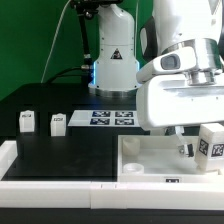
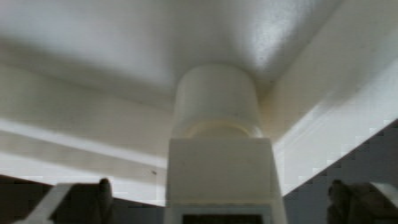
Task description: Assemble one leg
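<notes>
In the wrist view a white leg (image 2: 222, 130) stands upright in an inner corner of the large white tray-like part (image 2: 98, 70). My gripper (image 2: 222, 208) is open. Its dark fingers (image 2: 80, 200) stand on either side of the leg with a gap on each side. In the exterior view my gripper (image 1: 185, 142) hangs low over the tray-like part (image 1: 150, 178) at the exterior view's right, and that leg is in plain view. The leg's tags show between the gripper's fingers.
Two more legs (image 1: 26, 122) (image 1: 57, 123) stand on the black table at the exterior view's left. The marker board (image 1: 112, 118) lies behind the tray-like part. A white rail (image 1: 60, 184) runs along the front edge.
</notes>
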